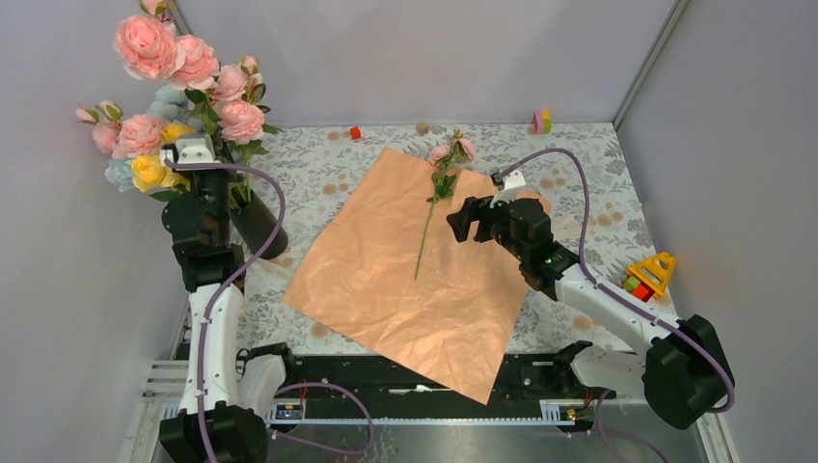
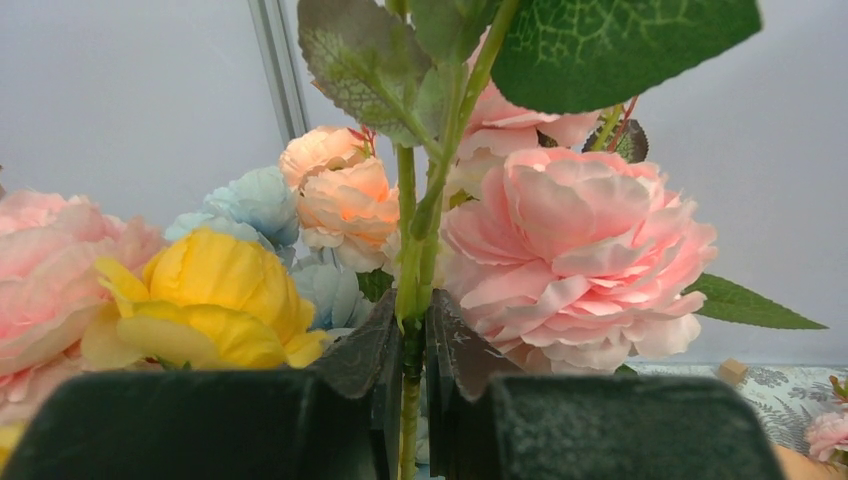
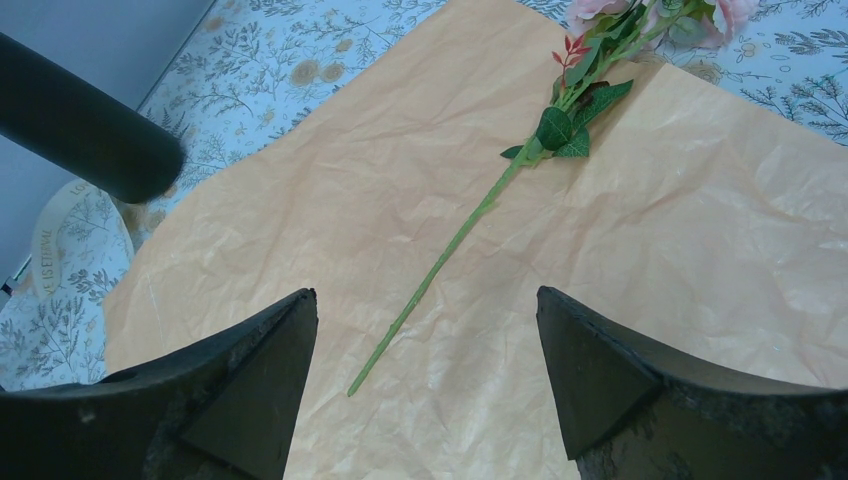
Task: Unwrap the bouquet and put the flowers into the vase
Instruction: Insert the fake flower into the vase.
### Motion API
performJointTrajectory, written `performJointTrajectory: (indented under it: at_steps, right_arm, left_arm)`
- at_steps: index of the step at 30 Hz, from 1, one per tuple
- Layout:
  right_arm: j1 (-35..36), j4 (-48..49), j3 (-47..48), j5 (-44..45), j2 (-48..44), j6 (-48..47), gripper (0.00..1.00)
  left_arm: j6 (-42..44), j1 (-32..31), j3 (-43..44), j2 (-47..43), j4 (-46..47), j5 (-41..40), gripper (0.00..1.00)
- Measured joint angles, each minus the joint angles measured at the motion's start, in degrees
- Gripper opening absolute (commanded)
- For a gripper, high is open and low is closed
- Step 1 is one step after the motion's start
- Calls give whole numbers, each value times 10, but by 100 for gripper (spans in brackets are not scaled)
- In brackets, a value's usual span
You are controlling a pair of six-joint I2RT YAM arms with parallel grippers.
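A: Where's the loose rose (image 1: 442, 183)?
B: On the peach paper (image 1: 386, 289) — pink head just past the sheet's far edge, over the worktop (image 1: 588, 183), stalk running down toward the sheet's middle.
A: And the right fingers (image 3: 265, 370)?
B: Spread wide, empty, hovering over the paper's right half. From above, the stalk lies just left of them. In the wrist view its cut end sits on the paper ahead of the gap between the two tips, touching neither.
A: The left side?
B: The left fingers (image 2: 372, 350) are clenched on a green stem (image 2: 407, 230) that rises between them, roses crowding close around — pink, peach, yellow, pale blue.
A: The rest of the flowers (image 1: 159, 58)?
B: Bunched in the black vase (image 1: 259, 230), which stands on the worktop just off the paper's left corner, the left fingers up among the stems above its mouth
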Motion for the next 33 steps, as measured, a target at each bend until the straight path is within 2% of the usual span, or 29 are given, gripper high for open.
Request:
performJointTrajectory:
  at_steps: [22, 33]
  right_arm:
    - [0, 0, 0, -7, 4, 3, 86]
    - [0, 0, 0, -11, 4, 4, 85]
  left_arm:
    - [-22, 3, -76, -34, 14, 0, 0]
    - [-24, 3, -87, -39, 27, -3, 0]
